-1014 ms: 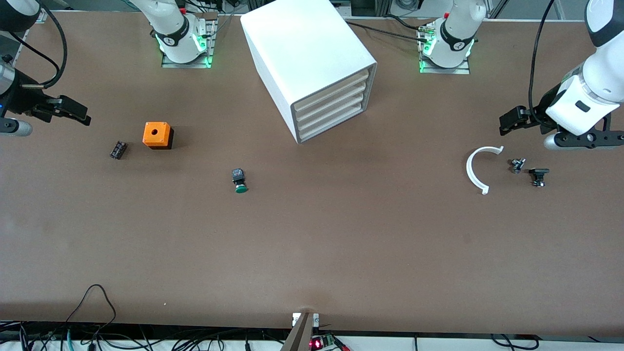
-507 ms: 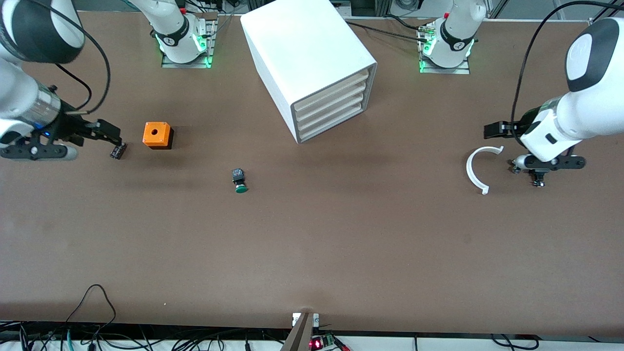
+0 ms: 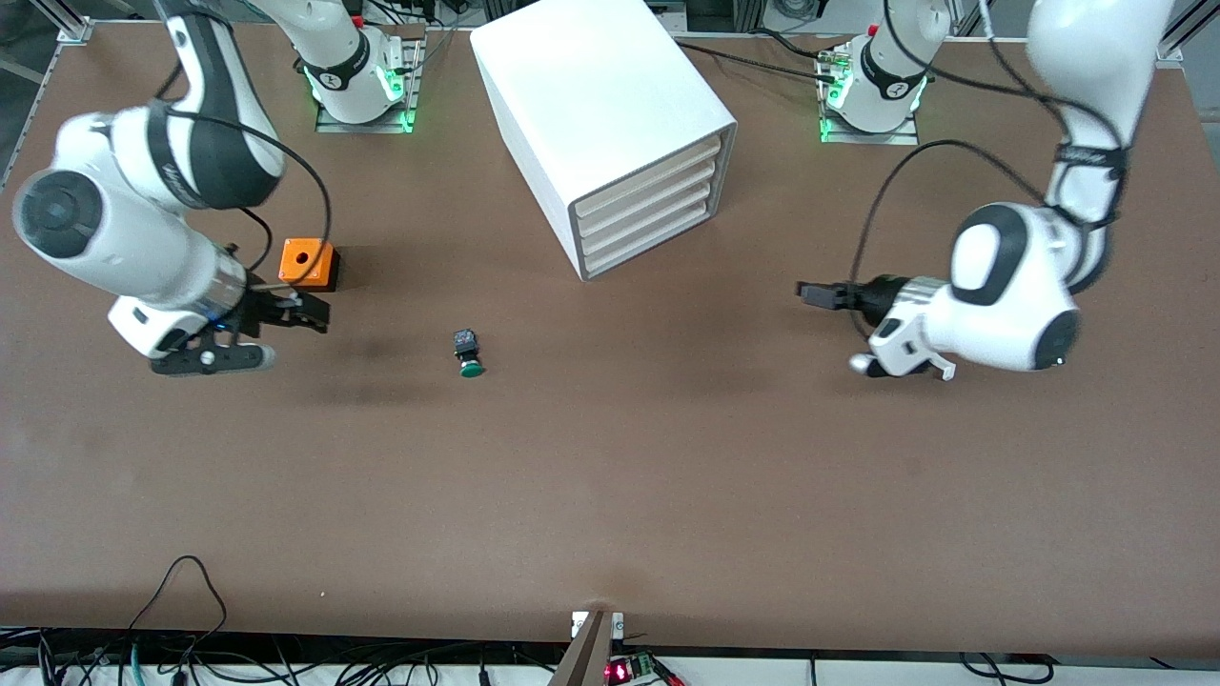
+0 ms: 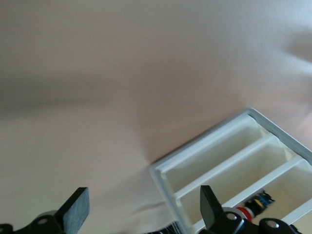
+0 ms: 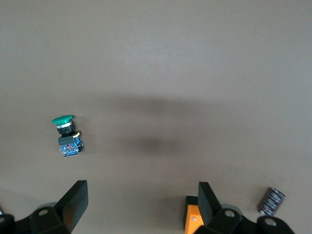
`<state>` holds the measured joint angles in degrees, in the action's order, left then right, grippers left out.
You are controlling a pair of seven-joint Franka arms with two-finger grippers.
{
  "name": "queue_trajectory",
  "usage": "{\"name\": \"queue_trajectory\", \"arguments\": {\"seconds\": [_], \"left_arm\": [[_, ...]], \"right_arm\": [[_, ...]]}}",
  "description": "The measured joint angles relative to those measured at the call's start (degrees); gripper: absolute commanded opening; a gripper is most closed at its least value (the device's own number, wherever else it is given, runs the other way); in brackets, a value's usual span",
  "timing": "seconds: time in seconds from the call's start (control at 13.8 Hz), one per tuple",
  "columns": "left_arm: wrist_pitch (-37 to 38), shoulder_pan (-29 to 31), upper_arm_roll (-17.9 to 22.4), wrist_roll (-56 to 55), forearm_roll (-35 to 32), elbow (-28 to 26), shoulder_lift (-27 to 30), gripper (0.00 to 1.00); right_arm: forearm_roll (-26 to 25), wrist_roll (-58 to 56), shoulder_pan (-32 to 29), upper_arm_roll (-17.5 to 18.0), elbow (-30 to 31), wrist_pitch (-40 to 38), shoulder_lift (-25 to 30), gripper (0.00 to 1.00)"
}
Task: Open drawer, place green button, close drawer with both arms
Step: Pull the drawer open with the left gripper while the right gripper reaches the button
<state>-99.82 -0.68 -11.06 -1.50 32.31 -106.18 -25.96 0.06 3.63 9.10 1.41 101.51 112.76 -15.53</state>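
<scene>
The white cabinet stands at the table's middle, near the bases, and none of its four cream drawers is pulled out. The left wrist view shows into them. The green-capped button lies on its side on the table, nearer to the front camera than the cabinet; it also shows in the right wrist view. My right gripper is open and empty, beside the orange cube, apart from the button. My left gripper is open and empty over bare table toward the left arm's end, pointing at the cabinet.
An orange cube with a hole sits by the right gripper and shows in the right wrist view, with a small black part near it. The left arm covers the white curved piece. Cables run along the near edge.
Both arms have swung in from the table's ends toward the middle. The right gripper moved past the small black part to beside the orange cube. The left gripper left the small parts and moved toward the cabinet.
</scene>
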Motion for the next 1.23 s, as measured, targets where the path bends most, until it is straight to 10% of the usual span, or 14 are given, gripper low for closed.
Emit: {"name": "queue_trajectory", "arguments": {"seconds": [0.36,0.87,1.01,1.09,1.23], "left_arm": [[-6.8,-2.9,-4.3,15.3,19.7,-11.3,-3.2,1.00],[-14.2,-4.2,-10.8,20.3,22.7,-18.2,-3.2,0.89],[-17.0,-4.4,-12.5,20.3,22.7,-19.0,-3.2,0.50],[-18.2,-4.4,-13.1,20.3,22.7,-19.5,-3.2,0.07],[-19.4,-4.5,-13.9,20.3,22.9,-20.2,-3.1,0.00]], "right_arm": [[0.0,-2.9,1.2,6.5,0.0,3.8,-6.0,1.00],[-5.4,-4.1,1.8,12.1,8.8,19.0,-9.5,1.00],[-7.0,-4.2,1.8,12.3,12.3,23.8,-10.3,1.00],[-7.2,-4.2,1.8,12.3,13.3,24.9,-10.7,1.00],[-7.2,-4.4,1.9,12.5,14.2,26.3,-11.3,1.00]]}}
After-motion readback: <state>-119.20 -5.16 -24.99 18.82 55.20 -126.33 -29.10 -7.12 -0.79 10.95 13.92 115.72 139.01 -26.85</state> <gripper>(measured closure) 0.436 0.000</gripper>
